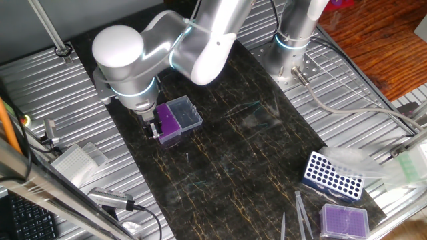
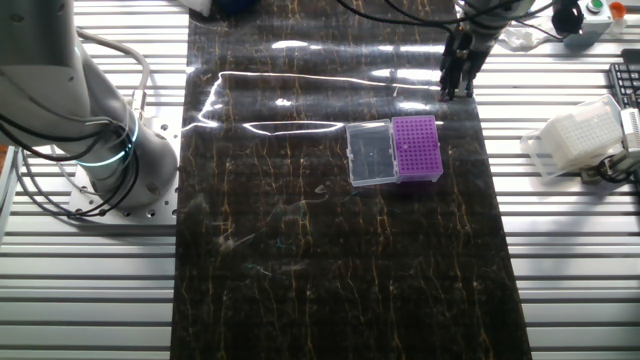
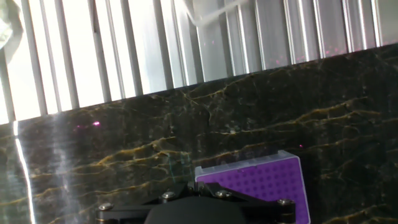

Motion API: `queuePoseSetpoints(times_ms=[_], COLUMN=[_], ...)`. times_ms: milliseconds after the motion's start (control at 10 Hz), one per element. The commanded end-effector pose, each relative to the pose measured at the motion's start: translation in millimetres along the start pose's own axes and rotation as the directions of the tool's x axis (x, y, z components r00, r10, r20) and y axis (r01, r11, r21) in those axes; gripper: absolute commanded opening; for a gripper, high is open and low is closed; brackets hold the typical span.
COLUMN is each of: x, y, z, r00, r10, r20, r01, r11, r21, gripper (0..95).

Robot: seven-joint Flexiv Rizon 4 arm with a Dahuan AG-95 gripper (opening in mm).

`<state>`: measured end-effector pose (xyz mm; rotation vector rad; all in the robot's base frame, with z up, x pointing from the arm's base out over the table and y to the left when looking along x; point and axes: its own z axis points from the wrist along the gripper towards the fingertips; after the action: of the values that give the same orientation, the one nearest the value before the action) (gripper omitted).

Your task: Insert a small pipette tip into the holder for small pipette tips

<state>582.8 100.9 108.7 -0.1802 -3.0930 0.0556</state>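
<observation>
The holder for small pipette tips [image 1: 169, 124] is a small box with a vivid purple grid top and a clear lid [image 1: 185, 112] hinged open at one side, standing on the dark mat. It also shows in the other fixed view [image 2: 416, 147] and in the hand view [image 3: 256, 177]. My gripper [image 1: 155, 128] hangs just beside the holder's edge, off the grid; it shows too in the other fixed view [image 2: 455, 88]. In the hand view my gripper [image 3: 194, 184] is shut, and a faint clear small pipette tip [image 3: 176, 164] sticks out from it above the mat.
A blue rack with large round holes [image 1: 332, 175] and a paler purple-topped box [image 1: 344, 220] stand at the mat's near right corner. A white tip box [image 1: 72, 162] lies on the slatted metal table [image 1: 60, 87] to the left. The arm's base [image 1: 293, 40] stands behind.
</observation>
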Motion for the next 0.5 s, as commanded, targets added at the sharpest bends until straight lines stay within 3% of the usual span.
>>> queuePoseSetpoints(times_ms=[100, 500], x=[-1.2, -1.1], y=[0.9, 0.6], z=[0.5, 0.9], r00=[1.000, 1.000], r10=[-0.003, 0.018], r20=[0.000, 0.002], r01=[0.003, -0.018], r11=[1.000, 1.000], r21=[0.004, 0.010], gripper=[0.0, 0.0])
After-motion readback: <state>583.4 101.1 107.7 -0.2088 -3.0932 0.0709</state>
